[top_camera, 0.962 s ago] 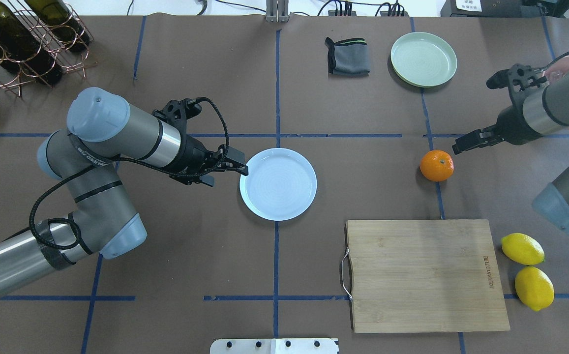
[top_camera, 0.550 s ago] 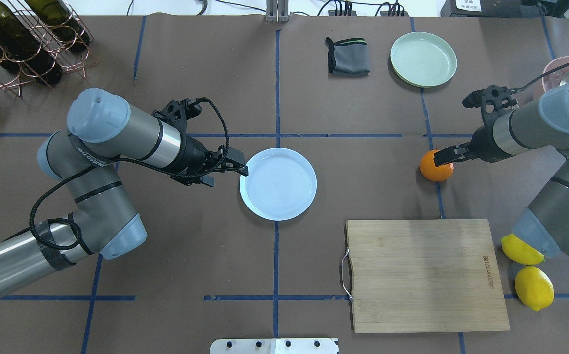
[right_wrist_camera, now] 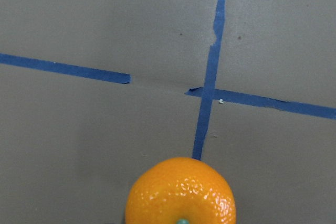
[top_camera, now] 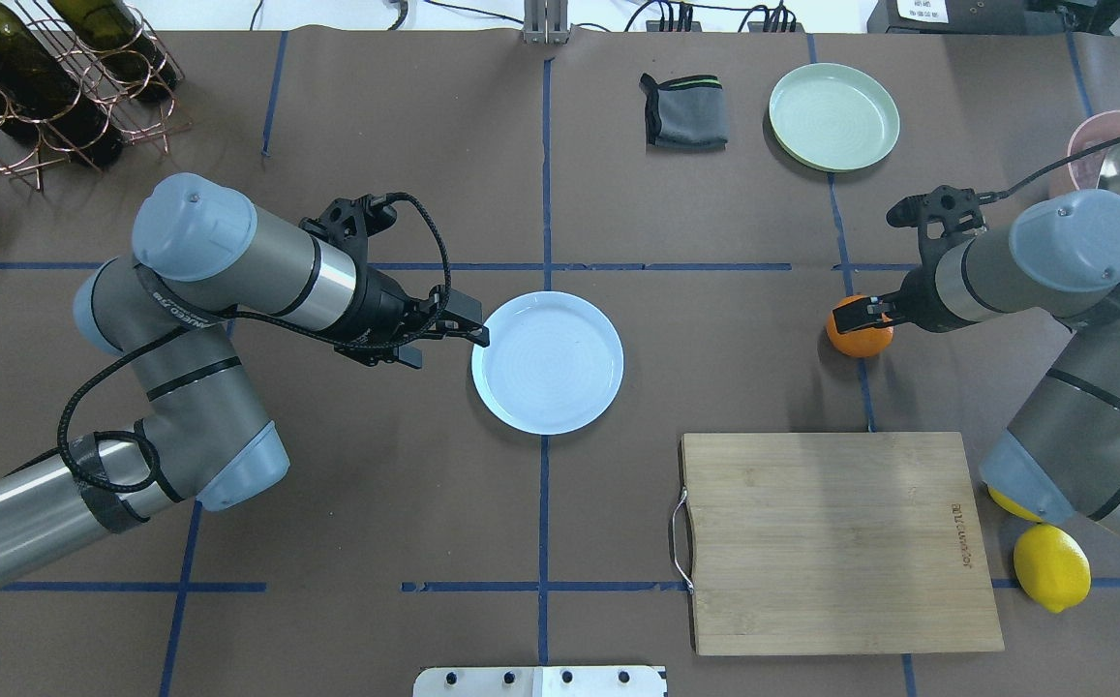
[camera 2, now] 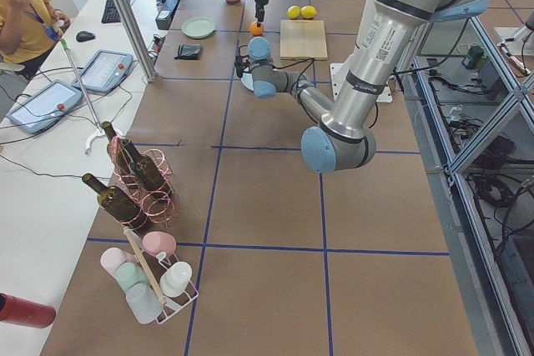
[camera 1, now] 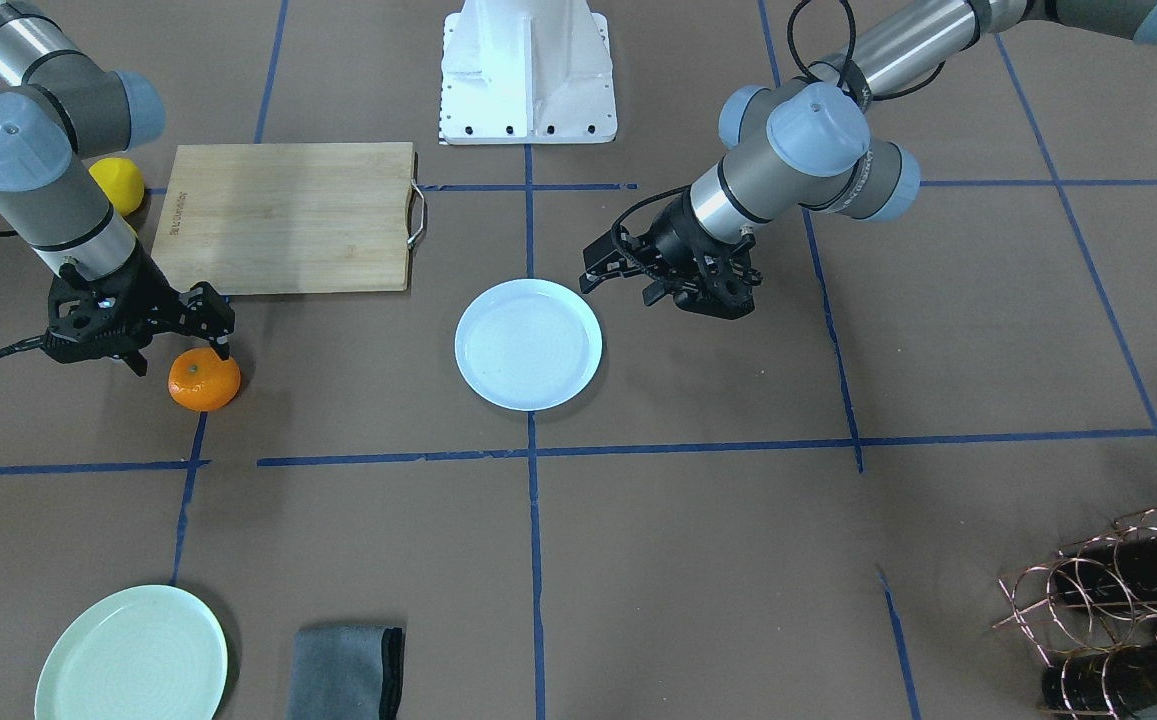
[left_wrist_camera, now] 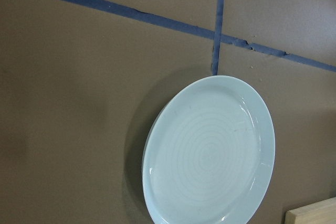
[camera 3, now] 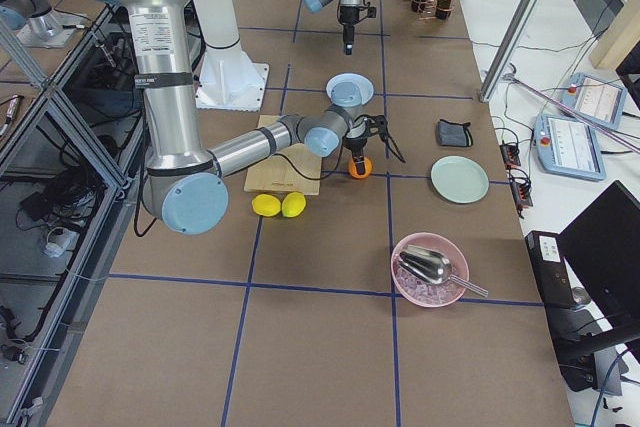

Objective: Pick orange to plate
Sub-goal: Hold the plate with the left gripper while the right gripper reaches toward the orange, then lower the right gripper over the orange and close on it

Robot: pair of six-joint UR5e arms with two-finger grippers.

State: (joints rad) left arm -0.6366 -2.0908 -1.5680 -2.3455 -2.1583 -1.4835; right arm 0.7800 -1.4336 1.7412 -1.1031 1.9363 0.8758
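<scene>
Front view, orange: on the tabletop, in its robot-right half, about midway between the robot's edge and the operators' edge. It sits on a blue tape line, well apart from the plate.
Front view, right gripper: jaws spread, one finger on either side of the orange's top; whether they touch it cannot be told.
Front view, plate: at the tabletop's middle, its white face showing whole.
Front view, left gripper: jaws apart, grasping nothing, just beside the plate's rim.
Overhead view, green plate: near the operators' edge in the right half, its ridged face showing whole, with a grey cloth beside it.
Overhead view, wire rack: at the operators' left corner, with dark bottles lying in it.
Left-side view, cup stand: near the same left end, carrying pastel cups.
Right-side view, pink bowl: near the tabletop's right end, with a metal scoop lying in it; anything else in it cannot be told.
Left wrist view, plate: lower right, with concentric rings visible on its face.
Right wrist view, orange: bottom middle, stem dimple up, on the tape line.
</scene>
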